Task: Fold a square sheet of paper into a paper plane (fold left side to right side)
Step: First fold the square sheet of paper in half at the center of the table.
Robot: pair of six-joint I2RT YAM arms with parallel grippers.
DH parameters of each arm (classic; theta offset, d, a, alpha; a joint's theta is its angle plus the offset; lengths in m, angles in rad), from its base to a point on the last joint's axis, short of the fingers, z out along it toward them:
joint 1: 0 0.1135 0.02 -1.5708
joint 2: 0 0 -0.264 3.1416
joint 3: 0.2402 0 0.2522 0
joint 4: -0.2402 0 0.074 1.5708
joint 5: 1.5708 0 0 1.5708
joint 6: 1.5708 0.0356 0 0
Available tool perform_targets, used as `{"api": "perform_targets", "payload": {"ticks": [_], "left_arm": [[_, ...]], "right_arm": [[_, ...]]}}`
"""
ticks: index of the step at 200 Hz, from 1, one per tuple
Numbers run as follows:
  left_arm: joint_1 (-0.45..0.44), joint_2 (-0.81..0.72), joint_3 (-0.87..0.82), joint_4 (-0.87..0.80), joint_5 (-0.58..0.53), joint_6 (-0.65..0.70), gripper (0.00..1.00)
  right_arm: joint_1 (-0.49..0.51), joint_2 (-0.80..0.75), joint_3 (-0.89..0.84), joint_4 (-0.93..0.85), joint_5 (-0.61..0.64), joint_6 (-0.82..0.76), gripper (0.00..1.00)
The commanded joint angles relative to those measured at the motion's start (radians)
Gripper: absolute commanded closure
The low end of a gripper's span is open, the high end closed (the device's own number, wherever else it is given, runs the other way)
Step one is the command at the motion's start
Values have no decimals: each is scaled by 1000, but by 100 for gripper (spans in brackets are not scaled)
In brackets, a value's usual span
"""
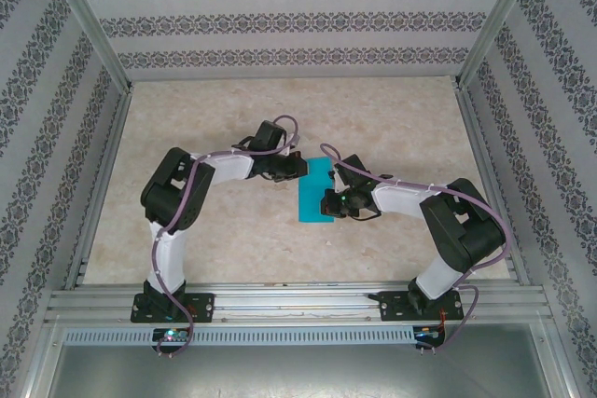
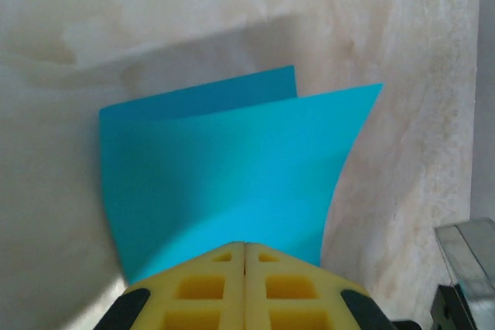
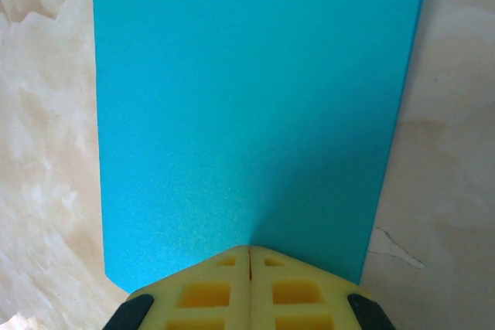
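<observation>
**A:** What takes up the most room?

**B:** The desk [image 1: 233, 249], pale and marbled, with patterned walls [image 1: 280, 20] on 3 sides. The 2 arms are bolted at its near edge. The left arm [image 1: 173, 198] and the right arm [image 1: 448, 221] both bend inward toward the middle.

**A:** And the paper?

**B:** The teal-blue paper [image 1: 312, 191] lies on the desk between the 2 hands, touching both. It is doubled over into a tall rectangle, not a flat square.

**A:** How does it sit for the left hand?

**B:** The left hand [image 2: 245, 246] has its yellow fingers [image 2: 201, 287] pressed together, closed. The paper spreads out directly ahead of the fingertips. The top layer curves up and sits askew, so a strip of the lower layer peeks out at the far edge. The near edge meets the fingertips. I cannot tell whether a layer is pinched between them or just touched.

**A:** And the right hand?

**B:** The right hand [image 3: 249, 251] is closed too, fingers side by side with only a thin seam between them. The paper runs straight ahead of it, smooth and flat, and its near edge reaches the fingertips. I cannot tell whether those tips grip the paper or rest on it.
</observation>
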Motion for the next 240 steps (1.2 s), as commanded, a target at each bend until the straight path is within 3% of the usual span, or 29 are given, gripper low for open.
{"api": "perform_targets", "payload": {"ticks": [1, 102, 183, 240], "left_arm": [[5, 45, 72, 25, -15, 11, 94], [47, 137, 97, 0, -143, 27, 94], [128, 218, 265, -114, -155, 78, 94], [130, 86, 218, -132, -128, 112, 95]], "right_arm": [[-6, 57, -42, -176, 51, -20, 100], [-7, 60, -45, -192, 54, -21, 100], [-7, 63, -41, -200, 46, -21, 100], [-6, 58, -29, -187, 32, -9, 100]]}}
